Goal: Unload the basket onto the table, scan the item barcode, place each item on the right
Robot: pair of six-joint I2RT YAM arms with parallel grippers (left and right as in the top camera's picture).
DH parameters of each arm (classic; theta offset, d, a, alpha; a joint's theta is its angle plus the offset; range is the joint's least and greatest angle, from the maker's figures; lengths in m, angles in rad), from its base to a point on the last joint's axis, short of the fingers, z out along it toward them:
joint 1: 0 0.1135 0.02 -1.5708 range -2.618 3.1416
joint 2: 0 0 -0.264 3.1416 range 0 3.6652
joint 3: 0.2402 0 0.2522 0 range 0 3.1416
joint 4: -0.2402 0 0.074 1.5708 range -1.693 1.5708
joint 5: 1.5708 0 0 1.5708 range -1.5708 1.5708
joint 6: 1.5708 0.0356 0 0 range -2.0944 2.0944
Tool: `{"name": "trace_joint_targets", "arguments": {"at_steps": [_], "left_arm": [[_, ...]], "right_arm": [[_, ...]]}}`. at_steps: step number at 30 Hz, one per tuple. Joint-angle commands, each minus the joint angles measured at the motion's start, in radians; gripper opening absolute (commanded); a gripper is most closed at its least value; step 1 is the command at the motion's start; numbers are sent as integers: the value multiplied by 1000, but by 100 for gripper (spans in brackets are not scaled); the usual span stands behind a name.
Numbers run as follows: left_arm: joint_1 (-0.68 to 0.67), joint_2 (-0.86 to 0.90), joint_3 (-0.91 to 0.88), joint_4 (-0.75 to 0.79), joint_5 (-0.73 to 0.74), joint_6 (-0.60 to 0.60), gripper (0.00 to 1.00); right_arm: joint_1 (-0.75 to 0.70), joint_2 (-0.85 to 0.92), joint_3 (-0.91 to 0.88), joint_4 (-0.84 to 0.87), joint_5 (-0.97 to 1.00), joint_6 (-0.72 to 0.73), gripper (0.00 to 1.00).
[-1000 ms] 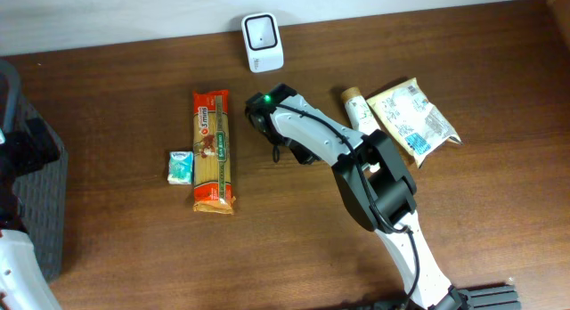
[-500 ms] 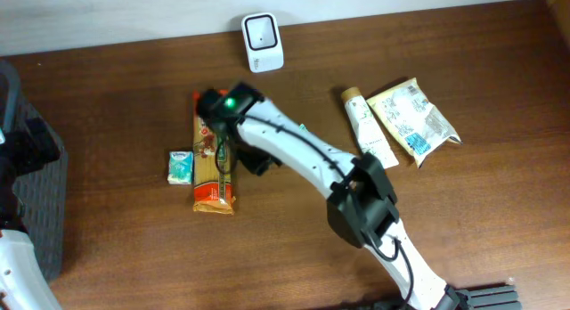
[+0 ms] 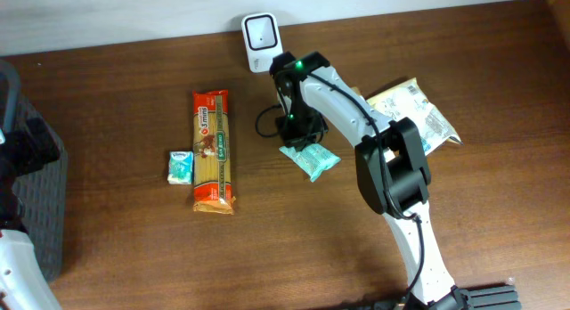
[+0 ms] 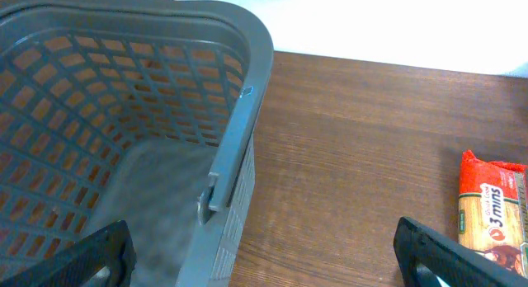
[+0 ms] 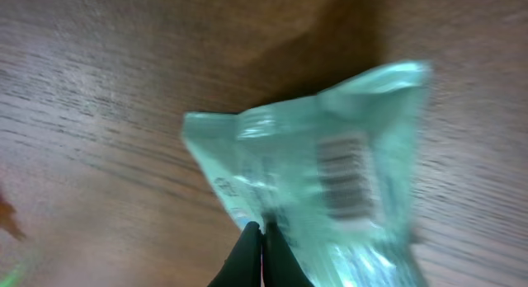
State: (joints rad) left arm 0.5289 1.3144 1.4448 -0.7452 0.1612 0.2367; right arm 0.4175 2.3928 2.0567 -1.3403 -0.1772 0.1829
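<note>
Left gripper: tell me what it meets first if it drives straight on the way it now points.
Probably the rim of the grey plastic lattice basket, which lies dead ahead of the open left gripper; depth is unclear.

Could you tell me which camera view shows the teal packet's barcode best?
The right wrist view: the barcode faces it, though blurred. Overhead shows only the teal packet, pinched by the right hand; the left wrist view misses it.
</note>
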Motion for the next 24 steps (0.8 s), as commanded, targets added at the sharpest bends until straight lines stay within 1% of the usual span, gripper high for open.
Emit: {"name": "trace_joint_targets", "arguments": {"at_steps": [1, 6, 9, 15, 19, 22, 24], "left_arm": [[4, -7, 13, 2, 3, 12, 99], [4, -7, 13, 2, 3, 12, 99], [4, -7, 13, 2, 3, 12, 99], [4, -7, 13, -1, 3, 12, 99], [4, -7, 13, -2, 3, 12, 99], [4, -7, 13, -2, 3, 12, 99], [4, -7, 13, -2, 3, 12, 99]], "right_arm": [[1, -8, -45, 26, -3, 16, 4], [15, -8, -45, 53, 0, 11, 5], [39, -8, -41, 66, -23, -79, 5], [45, -62, 12, 9, -17, -77, 5], [-26, -158, 12, -7, 157, 44, 5], [-103, -163, 9, -1, 192, 42, 6], [-124, -127, 3, 18, 195, 3, 6]]}}
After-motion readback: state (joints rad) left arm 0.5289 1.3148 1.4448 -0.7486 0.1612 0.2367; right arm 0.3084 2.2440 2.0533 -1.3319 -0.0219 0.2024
